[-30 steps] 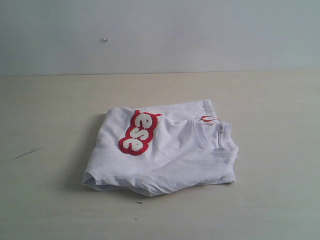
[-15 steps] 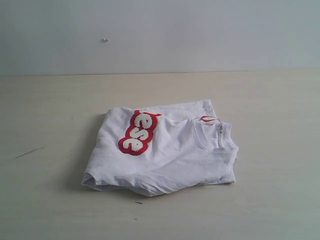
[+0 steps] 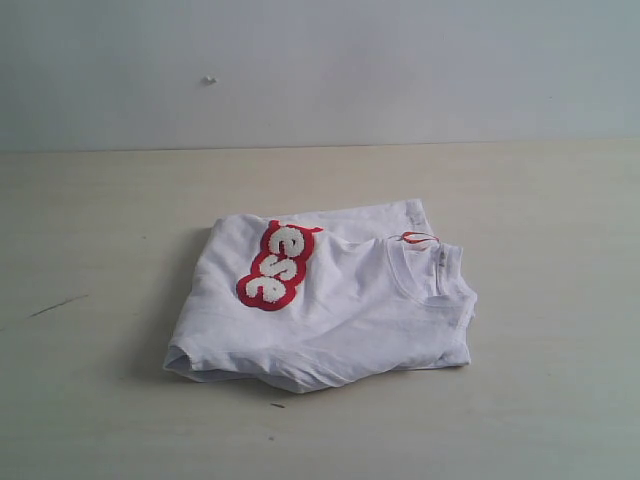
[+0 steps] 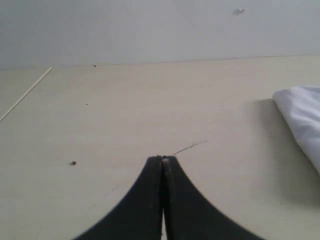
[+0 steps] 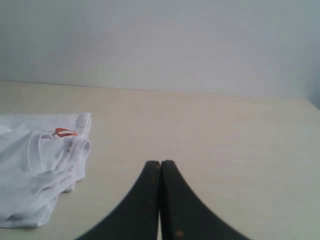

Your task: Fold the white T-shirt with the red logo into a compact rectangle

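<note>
The white T-shirt (image 3: 330, 300) lies folded into a rough rectangle in the middle of the table, collar (image 3: 425, 270) and orange neck tag at its right side. The red logo (image 3: 275, 265) faces up on its left half, only part of the word showing. Neither arm appears in the exterior view. In the left wrist view my left gripper (image 4: 162, 159) is shut and empty above bare table, a corner of the T-shirt (image 4: 302, 115) off to one side. In the right wrist view my right gripper (image 5: 160, 162) is shut and empty, apart from the T-shirt (image 5: 40, 165).
The pale wooden table (image 3: 100, 400) runs back to a plain grey wall (image 3: 400, 70). A dark scratch (image 3: 55, 306) marks the tabletop left of the shirt. Small dark specks (image 3: 277, 405) lie in front of it.
</note>
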